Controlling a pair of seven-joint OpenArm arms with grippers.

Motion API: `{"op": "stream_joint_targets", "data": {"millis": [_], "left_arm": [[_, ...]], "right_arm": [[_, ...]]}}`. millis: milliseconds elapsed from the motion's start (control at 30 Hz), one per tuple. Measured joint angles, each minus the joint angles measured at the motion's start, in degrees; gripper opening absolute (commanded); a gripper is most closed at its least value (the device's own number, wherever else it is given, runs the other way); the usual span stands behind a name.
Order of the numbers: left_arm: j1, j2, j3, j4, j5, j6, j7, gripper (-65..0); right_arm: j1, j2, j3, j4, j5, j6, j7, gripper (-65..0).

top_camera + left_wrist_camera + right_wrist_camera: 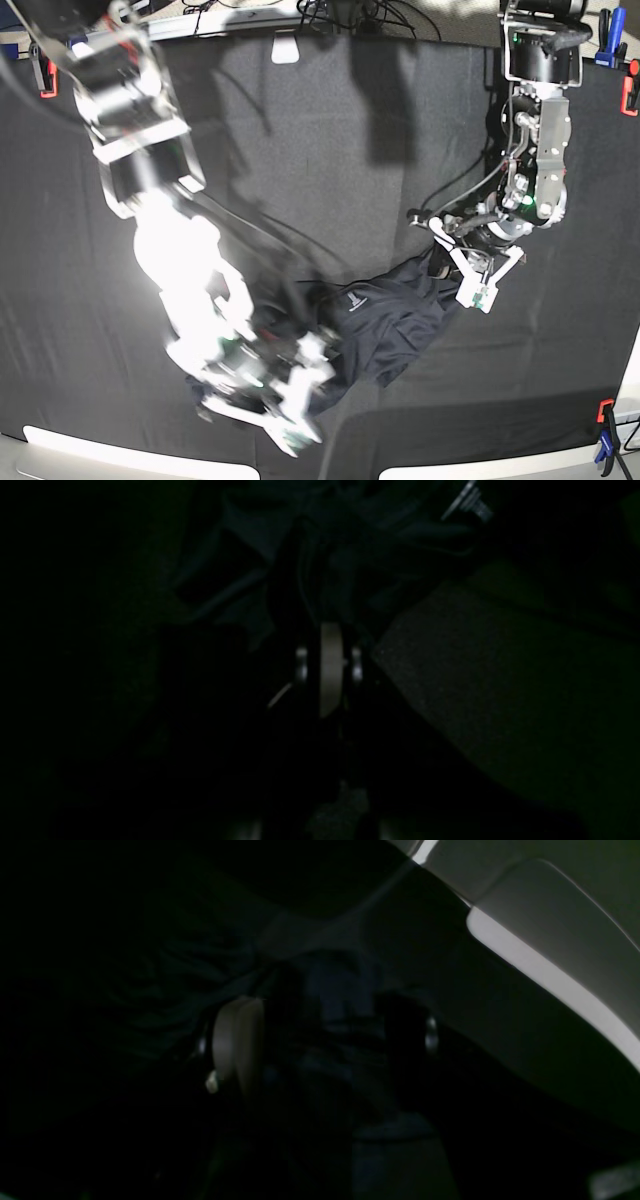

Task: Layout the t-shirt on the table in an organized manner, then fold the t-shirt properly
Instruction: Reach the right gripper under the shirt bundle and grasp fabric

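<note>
- Lying crumpled on the black worktop, the dark t-shirt sat near the front edge, stretched between the two arms.
- The left gripper was pinched tight on the t-shirt's right-hand end in the base view; its wrist view showed the pads pressed together.
- The right gripper stood spread wide, with dark fabric lying between its fingers.

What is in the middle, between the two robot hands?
The crumpled t-shirt stretches between the left gripper and right gripper, lying on the black table. The base view shows this.
</note>
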Motion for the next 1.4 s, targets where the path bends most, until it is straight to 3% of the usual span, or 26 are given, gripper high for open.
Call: {"op": "stream_joint_targets", "data": {"millis": [100, 267, 333, 533, 833, 1033, 1167, 1333, 1400], "left_arm": [[0.0, 0.0, 0.0, 0.0, 0.0, 0.0, 0.0, -65.0], [0.0, 0.0, 0.0, 0.0, 1.3, 0.0, 0.2, -65.0], [0.0, 0.0, 0.0, 0.0, 3.3, 0.0, 0.3, -65.0], [0.1, 0.0, 0.0, 0.0, 4.4, -0.2, 0.2, -65.0], [0.1, 0.0, 0.0, 0.0, 4.4, -0.2, 0.3, -65.0], [0.2, 0.0, 0.0, 0.0, 4.4, -0.2, 0.3, -65.0], [0.2, 0.0, 0.0, 0.0, 4.4, -0.2, 0.3, -65.0], [0.2, 0.0, 0.0, 0.0, 4.3, -0.2, 0.3, -65.0], [0.1, 0.0, 0.0, 0.0, 4.3, -0.2, 0.3, -65.0]], "right_arm": [[2.5, -2.5, 0.0, -4.3, -0.3, -3.0, -2.8, -27.9], [7.9, -5.3, 0.2, -13.8, -2.9, -4.6, -7.2, -27.9], [9.9, -5.6, 1.5, -18.3, -3.9, -6.2, -8.6, -27.9], [15.2, -5.0, 10.6, -27.6, -4.4, -6.5, -8.7, -27.9], [16.9, -4.5, 13.6, -35.5, -4.3, 1.3, -5.5, -27.9], [19.9, 0.7, 13.2, -35.4, -2.8, 6.5, -4.1, -27.9], [20.0, 5.5, 9.0, -35.3, -1.4, 12.4, -0.6, -27.9], [19.9, 10.1, -0.8, -35.3, 0.2, 15.5, 8.5, -27.9], [20.0, 11.3, -4.5, -35.3, -0.3, 18.2, 12.7, -28.0]]}}
